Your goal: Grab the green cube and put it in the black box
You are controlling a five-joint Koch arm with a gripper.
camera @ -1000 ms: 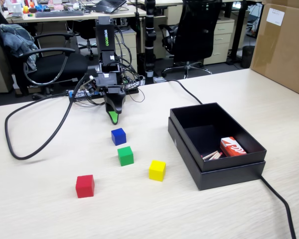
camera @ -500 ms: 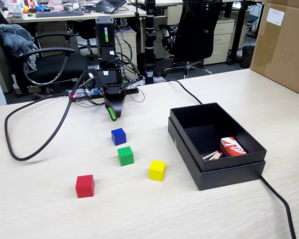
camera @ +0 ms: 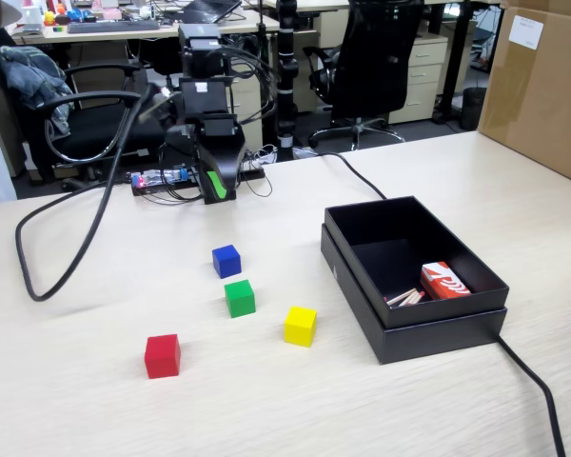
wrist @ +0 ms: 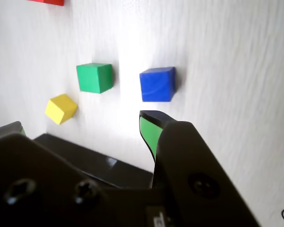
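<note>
We see the green cube (camera: 239, 297) on the tabletop (camera: 95, 400), blue cube (camera: 226, 261) at its 12 o'clock, black box (camera: 438, 334) at 3 o'clock; jaws apart, empty.

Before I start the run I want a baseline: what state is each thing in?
hand: open, empty, above the table
green cube: flat on the table, untouched
blue cube: on the table
yellow cube: on the table
red cube: on the table
black box: lidless, holding a red pack
</note>
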